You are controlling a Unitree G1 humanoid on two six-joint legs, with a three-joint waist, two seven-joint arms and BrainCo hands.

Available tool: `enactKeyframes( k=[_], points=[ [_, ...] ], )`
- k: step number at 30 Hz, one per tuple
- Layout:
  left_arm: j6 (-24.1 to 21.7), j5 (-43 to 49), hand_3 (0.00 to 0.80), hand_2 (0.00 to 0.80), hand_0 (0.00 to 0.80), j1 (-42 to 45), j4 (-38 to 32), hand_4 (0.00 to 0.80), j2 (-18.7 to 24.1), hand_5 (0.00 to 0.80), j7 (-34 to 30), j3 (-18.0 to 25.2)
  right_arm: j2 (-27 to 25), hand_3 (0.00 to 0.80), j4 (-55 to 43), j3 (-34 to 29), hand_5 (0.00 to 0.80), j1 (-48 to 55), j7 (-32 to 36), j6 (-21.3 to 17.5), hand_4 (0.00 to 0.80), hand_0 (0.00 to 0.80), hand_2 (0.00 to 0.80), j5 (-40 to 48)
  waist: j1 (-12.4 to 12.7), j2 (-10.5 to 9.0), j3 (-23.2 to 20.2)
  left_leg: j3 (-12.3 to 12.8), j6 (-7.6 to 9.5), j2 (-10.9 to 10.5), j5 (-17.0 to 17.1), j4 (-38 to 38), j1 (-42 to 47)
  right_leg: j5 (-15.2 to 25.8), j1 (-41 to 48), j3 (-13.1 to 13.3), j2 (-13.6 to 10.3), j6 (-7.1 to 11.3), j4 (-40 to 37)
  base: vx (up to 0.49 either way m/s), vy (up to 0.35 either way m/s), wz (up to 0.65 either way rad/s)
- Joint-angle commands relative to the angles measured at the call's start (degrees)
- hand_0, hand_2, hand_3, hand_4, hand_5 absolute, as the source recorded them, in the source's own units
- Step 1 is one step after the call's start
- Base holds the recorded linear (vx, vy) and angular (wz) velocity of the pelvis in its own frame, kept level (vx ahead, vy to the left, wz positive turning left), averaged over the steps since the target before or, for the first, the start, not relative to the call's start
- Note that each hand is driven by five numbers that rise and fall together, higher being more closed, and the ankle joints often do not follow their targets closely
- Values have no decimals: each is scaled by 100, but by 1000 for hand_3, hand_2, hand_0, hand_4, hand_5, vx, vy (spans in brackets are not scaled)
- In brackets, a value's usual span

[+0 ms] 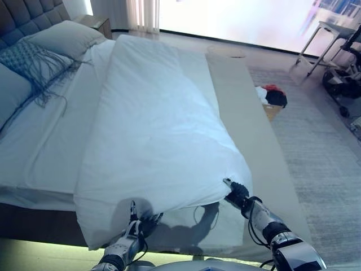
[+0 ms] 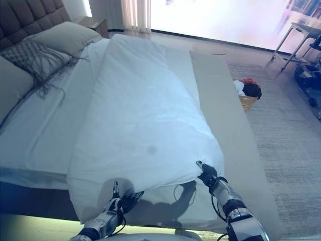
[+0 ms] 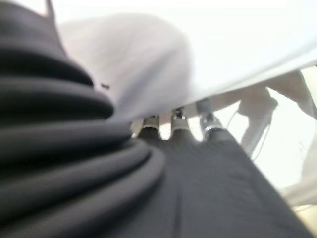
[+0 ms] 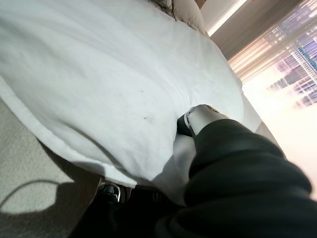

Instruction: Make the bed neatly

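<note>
bed (image 1: 51, 152) with white sheet, pillows (image 1: 65, 36) at the head | white duvet (image 1: 158, 130) lies across the bed, its near edge lifted | right hand (image 1: 236, 193) pinches the duvet's foot corner | left hand (image 1: 138, 223) under the edge, fingers hidden, grip unclear | basket (image 1: 272, 104) on the floor
</note>
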Motion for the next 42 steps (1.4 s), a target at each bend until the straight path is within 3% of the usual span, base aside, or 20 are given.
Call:
enactKeyframes(
  k=[1, 6, 23, 24, 26, 36, 42],
  points=[
    [-270, 74, 800, 800, 800, -473, 247, 800, -26, 800, -293, 175, -502, 800, -57, -360, 800, -168, 212, -342, 800, 800, 800, -37, 76, -74, -214, -75, 117, -64, -127, -3, -288, -618, 543, -221, -139, 346, 24, 1, 23, 4],
    [-494, 67, 800, 800, 800, -499, 234, 800, -8, 800, -221, 268, -467, 800, 27, -364, 800, -117, 207, -372, 800, 800, 800, -90, 76, -43, -247, -84, 116, -83, -123, -3, -280, -626, 556, -228, -159, 337, 24, 0, 0, 0],
    [-507, 14, 800, 800, 800, -513, 179, 800, 35, 800, -265, 391, -509, 794, 216, -442, 794, -30, 216, -290, 794, 794, 794, -225, 79, 16, -260, -151, 128, -128, -136, -3, -262, -643, 586, -231, -162, 324, 24, 0, 2, 1],
    [-525, 23, 800, 800, 800, -512, 183, 800, 42, 800, -288, 406, -512, 0, 244, -439, 0, -23, 193, -229, 0, 0, 0, -281, 81, 14, -259, -153, 129, -128, -136, -3, -263, -643, 585, -230, -163, 323, 24, 0, 0, 0],
    [-564, 51, 800, 800, 800, -520, 183, 800, 58, 800, -318, 442, -523, 0, 310, -428, 0, -14, 123, -88, 0, 0, 0, -454, 85, 11, -262, -152, 129, -127, -134, -3, -268, -643, 586, -232, -167, 326, 24, 0, 0, 0],
    [-867, 319, 800, 800, 800, -403, 433, 800, 295, 800, -879, 925, -395, 0, 1350, -162, 0, 690, 1009, 1111, 0, 0, 0, -1778, 179, 54, -257, -246, 136, -168, -98, -3, -331, -655, 588, -306, -204, 318, 24, -22, 14, 3],
    [-1016, 329, 800, 800, 800, -259, 410, 800, 492, 800, -1348, 1305, -294, 0, 1820, -312, 0, 994, 978, 1226, 0, 0, 0, -1893, 223, 175, -245, -344, 143, -229, -78, -3, -376, -668, 600, -371, -244, 317, 24, -34, 40, 5]
  ],
)
